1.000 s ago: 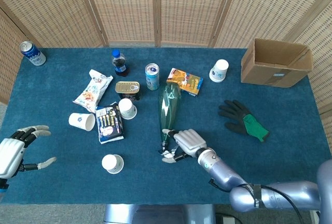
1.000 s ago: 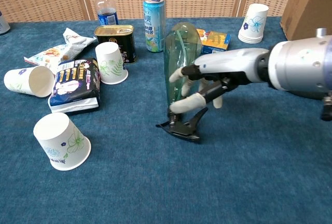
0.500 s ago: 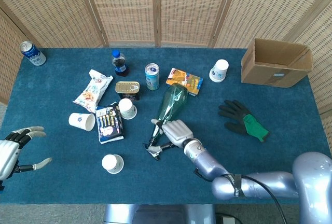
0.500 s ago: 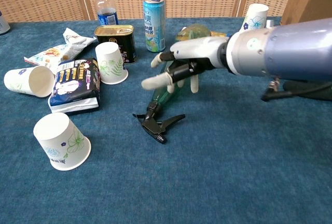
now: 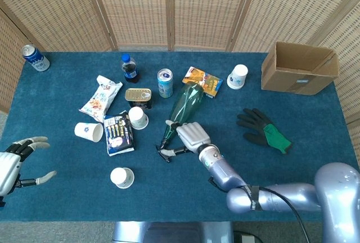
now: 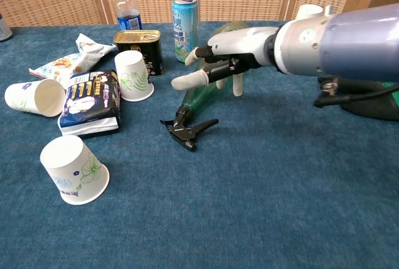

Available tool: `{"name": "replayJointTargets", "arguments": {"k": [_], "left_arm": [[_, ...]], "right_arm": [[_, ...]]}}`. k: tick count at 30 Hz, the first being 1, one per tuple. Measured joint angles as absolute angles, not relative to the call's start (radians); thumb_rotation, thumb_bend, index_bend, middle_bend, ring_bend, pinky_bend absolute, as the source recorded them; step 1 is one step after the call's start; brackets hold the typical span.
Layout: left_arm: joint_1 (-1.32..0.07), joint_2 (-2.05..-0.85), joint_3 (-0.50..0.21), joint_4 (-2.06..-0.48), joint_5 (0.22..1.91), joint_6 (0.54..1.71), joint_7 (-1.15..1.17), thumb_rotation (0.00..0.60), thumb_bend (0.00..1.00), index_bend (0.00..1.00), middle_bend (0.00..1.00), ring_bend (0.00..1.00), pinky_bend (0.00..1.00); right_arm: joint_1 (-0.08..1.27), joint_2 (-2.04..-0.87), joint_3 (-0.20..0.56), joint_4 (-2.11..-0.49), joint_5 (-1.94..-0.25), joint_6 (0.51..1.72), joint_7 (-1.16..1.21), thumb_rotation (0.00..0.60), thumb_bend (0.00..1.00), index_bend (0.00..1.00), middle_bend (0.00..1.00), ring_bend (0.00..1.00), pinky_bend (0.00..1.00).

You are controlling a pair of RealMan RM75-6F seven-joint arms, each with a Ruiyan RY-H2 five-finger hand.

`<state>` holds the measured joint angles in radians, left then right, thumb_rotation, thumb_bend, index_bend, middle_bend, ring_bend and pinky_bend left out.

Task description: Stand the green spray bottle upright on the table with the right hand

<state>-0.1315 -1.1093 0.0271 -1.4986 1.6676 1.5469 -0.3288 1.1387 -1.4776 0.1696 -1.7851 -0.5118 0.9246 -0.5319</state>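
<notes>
The green spray bottle (image 5: 184, 103) lies on its side on the blue table (image 5: 292, 175), its base toward the back. Its black trigger head (image 5: 166, 153) points front-left. In the chest view the bottle (image 6: 201, 96) slants down to the trigger head (image 6: 187, 131) on the cloth. My right hand (image 5: 191, 135) hovers over the bottle's neck and lower body. In the chest view the right hand (image 6: 230, 57) has its fingers spread and the thumb stretched left, gripping nothing. My left hand (image 5: 14, 164) hangs at the table's front left edge with its fingers apart.
Left of the bottle lie a snack bag (image 6: 90, 101), a tin (image 6: 138, 42) and paper cups (image 6: 132, 76) (image 6: 73, 169). Behind it stand a tall can (image 6: 186, 18) and a cola bottle (image 6: 128, 9). A glove (image 5: 264, 130) and cardboard box (image 5: 301, 67) sit at the right.
My right hand gripped the bottle's neck a second ago and has let go. The trigger end swung left, and the hand rose and moved toward the back.
</notes>
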Motion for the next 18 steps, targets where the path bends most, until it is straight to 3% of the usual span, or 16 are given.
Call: {"name": "replayJointTargets", "arguments": {"k": [6, 11, 14, 18], "left_arm": [[-0.141, -1.127, 0.024, -1.508, 1.687, 1.554, -0.321, 0.307, 0.18, 0.32, 0.29, 0.27, 0.28], [-0.144, -1.126, 0.020, -1.507, 1.684, 1.554, -0.315, 0.309, 0.18, 0.32, 0.29, 0.27, 0.28], [-0.140, -1.122, 0.019, -1.507, 1.676, 1.557, -0.316, 0.307, 0.18, 0.32, 0.29, 0.27, 0.28], [-0.138, -1.117, 0.018, -1.506, 1.667, 1.555, -0.315, 0.306, 0.18, 0.32, 0.29, 0.27, 0.27]], "right_arm": [[1.096, -1.405, 0.130, -1.910, -0.637, 0.972, -0.542, 0.186, 0.22, 0.03, 0.21, 0.26, 0.41], [1.074, -1.378, 0.105, -1.925, -0.764, 0.974, -0.541, 0.456, 0.22, 0.04, 0.19, 0.18, 0.37], [1.065, -1.371, 0.094, -1.902, -0.838, 0.963, -0.533, 0.553, 0.22, 0.04, 0.19, 0.15, 0.35], [1.062, -1.364, 0.078, -1.847, -0.908, 0.915, -0.517, 0.600, 0.22, 0.04, 0.18, 0.11, 0.32]]}}
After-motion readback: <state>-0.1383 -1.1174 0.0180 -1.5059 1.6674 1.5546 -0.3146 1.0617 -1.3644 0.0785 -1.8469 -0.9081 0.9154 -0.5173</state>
